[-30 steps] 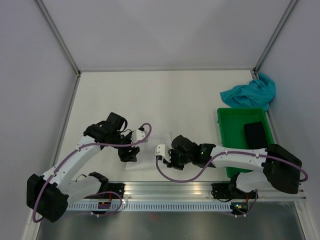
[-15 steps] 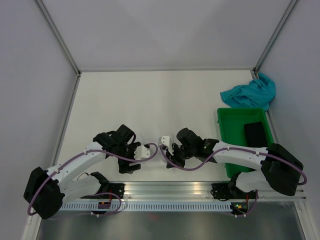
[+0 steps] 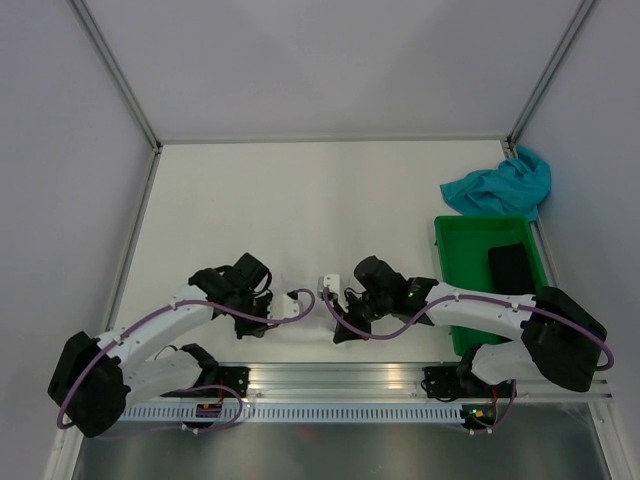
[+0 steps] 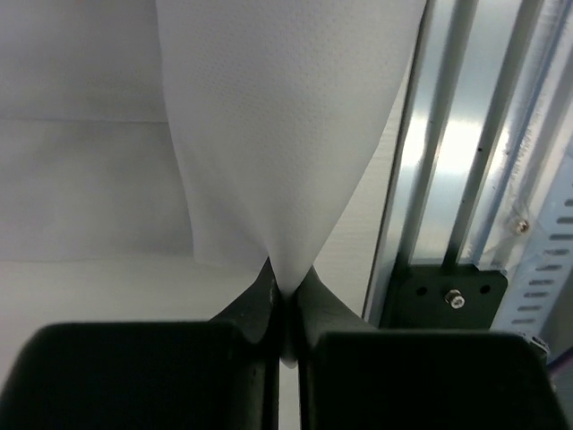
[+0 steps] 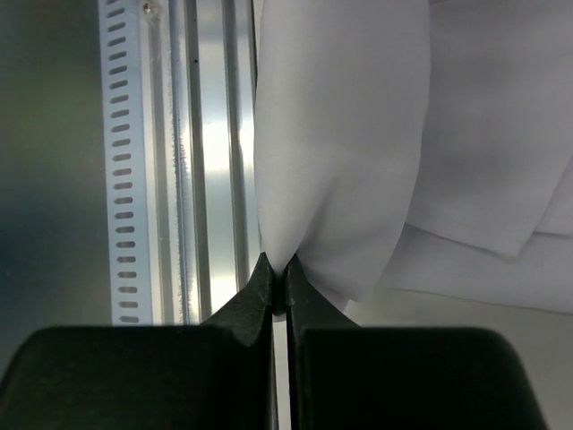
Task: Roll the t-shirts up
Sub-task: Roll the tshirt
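a: how far along is the rolling?

b: early, i'd say. the left gripper (image 4: pixel 285 291) is clenched on a pinch of the white t-shirt (image 4: pixel 286 134), and the right gripper (image 5: pixel 279 269) is clamped on another pinch of it. the cloth sits between them at the table's (image 3: pixel 300 200) near edge, just beside the metal rail (image 4: pixel 448 179).

a: any roll yet?

b: none that i can see. the teal t-shirt (image 3: pixel 500 185) lies crumpled far right, beyond the green crate (image 3: pixel 441 270), looking untouched.
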